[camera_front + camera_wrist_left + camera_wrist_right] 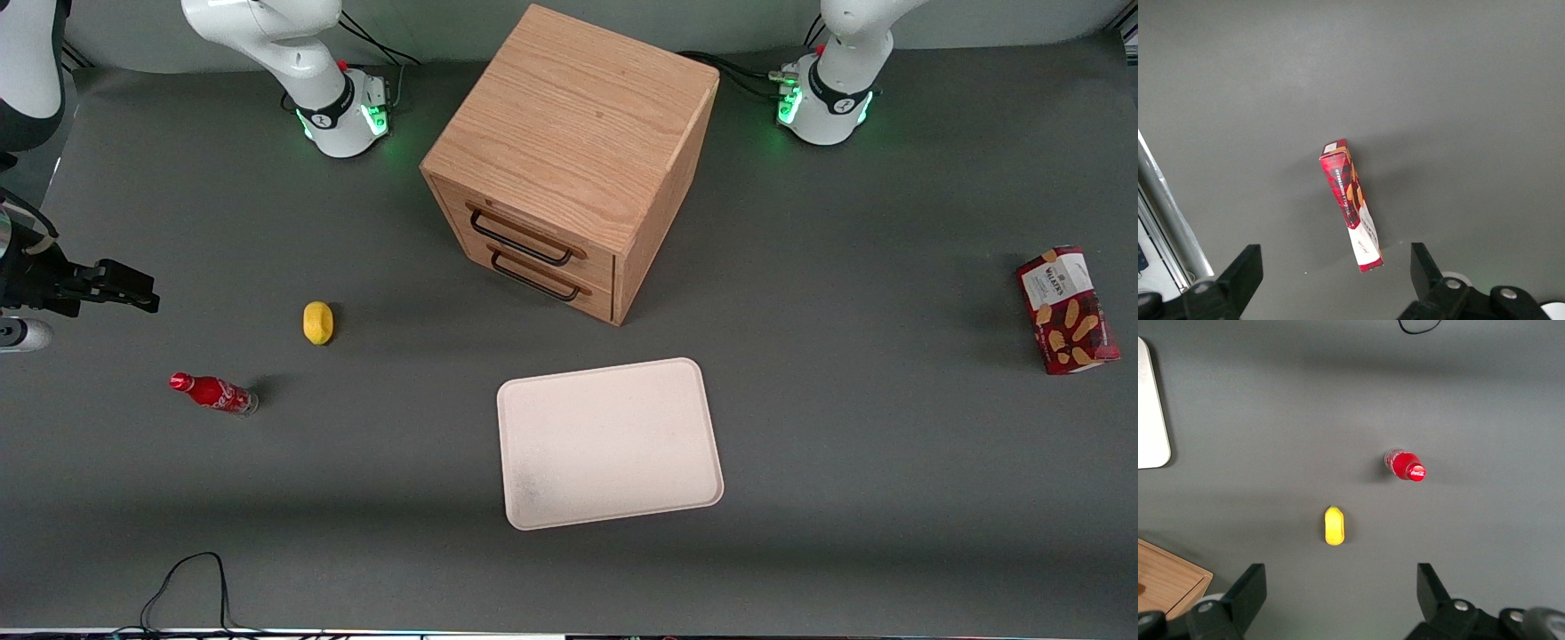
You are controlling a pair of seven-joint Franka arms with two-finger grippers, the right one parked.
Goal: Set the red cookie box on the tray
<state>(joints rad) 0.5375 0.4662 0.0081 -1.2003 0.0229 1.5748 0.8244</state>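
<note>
- Red cookie box: flat dark-red carton with a white label panel and printed tan cookies, standing on a narrow edge on the grey table toward the working arm's end, well apart from everything else.
- Same carton in the left wrist view: seen edge-on from above, a thin strip running obliquely between the two fingers.
- Probable handling: light, thin cardboard, stiff across its narrow thickness but liable to dent under a hard squeeze; printed faces likely smooth and somewhat slippery; easily tipped onto a broad face while balanced on edge.
- Suggested hold: across the narrow thickness, pads on the two broad faces, near mid-length so the carton hangs level; wrist turned first to square the fingers with the oblique edge.
- Gripper: spread wide, holding nothing, one finger at either side of the frame; poised above the carton, apart from it, no contact.
- Relative position: carton below and roughly between the fingers, slightly off the midline; descent judged still to be made.
- Tray: pale pinkish-white, rounded corners, low rim, bare; in front of the wooden drawer cabinet and nearer the front camera, well apart from the carton.
- Bystanders: small red soda bottle and yellow object toward the parked arm's end.
</note>
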